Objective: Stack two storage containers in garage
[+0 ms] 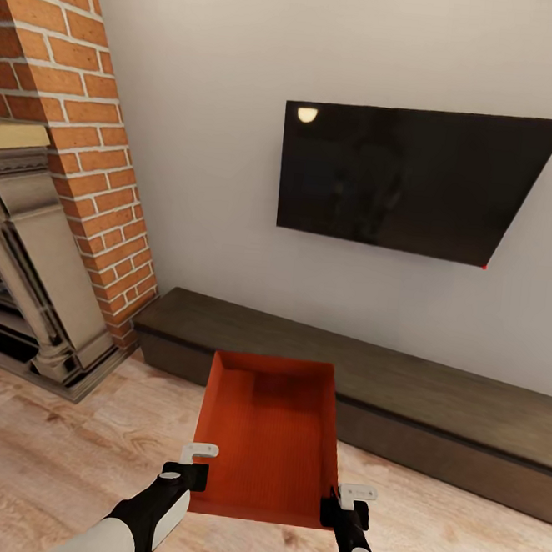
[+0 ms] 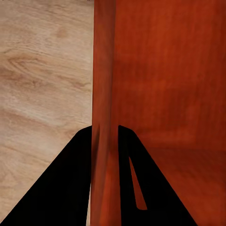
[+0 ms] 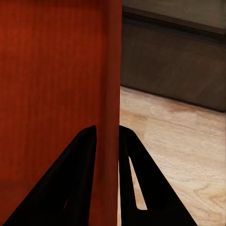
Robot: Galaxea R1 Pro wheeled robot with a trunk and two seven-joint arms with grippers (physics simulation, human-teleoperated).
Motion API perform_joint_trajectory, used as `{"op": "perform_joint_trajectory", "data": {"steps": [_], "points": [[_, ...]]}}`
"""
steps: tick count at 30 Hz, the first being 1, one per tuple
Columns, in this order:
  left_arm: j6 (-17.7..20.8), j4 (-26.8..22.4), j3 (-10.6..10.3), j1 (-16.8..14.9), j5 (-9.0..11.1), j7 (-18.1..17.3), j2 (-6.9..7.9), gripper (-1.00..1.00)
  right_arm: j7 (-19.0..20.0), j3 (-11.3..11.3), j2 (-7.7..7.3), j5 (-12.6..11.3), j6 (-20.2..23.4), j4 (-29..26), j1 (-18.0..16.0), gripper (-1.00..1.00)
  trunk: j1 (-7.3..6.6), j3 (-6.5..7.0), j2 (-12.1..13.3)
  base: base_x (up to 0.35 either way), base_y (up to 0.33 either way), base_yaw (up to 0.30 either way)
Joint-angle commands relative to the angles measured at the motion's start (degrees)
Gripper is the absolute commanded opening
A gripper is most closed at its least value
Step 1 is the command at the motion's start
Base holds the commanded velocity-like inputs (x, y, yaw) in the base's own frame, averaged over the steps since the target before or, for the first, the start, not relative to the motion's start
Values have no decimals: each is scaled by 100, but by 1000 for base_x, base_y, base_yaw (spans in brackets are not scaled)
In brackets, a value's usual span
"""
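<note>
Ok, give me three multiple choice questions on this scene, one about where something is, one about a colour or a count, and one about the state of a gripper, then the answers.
1. Where is the black wall screen?
A. on the brick fireplace
B. on the wall above the long dark bench
C. on the floor

2. How many storage containers are in view?
A. one
B. two
C. three

3. How does the left gripper stand?
A. open, away from the bin
B. shut on nothing
C. shut on the bin's wall

Answers:
1. B: the screen hangs on the pale wall over the bench.
2. A: a single orange-red storage container sits between the arms.
3. C: in the left wrist view the left gripper has its fingers on either side of the container's thin wall. The right gripper clamps the opposite wall likewise.
</note>
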Motion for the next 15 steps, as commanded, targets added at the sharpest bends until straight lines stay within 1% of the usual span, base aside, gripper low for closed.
{"op": "perform_joint_trajectory", "data": {"steps": [1, 15], "points": [[39, 11, -43, 3, 119, 62, 0, -100, 12, 54, 1, -65, -202, -23, -8, -100, 0, 3, -4, 0, 0, 0], [39, 11, -40, 3, 119, 62, 0, -100, 12, 56, 1, -66, -202, -23, -8, -100, 0, 131, -4, 0, 0, 0]]}}
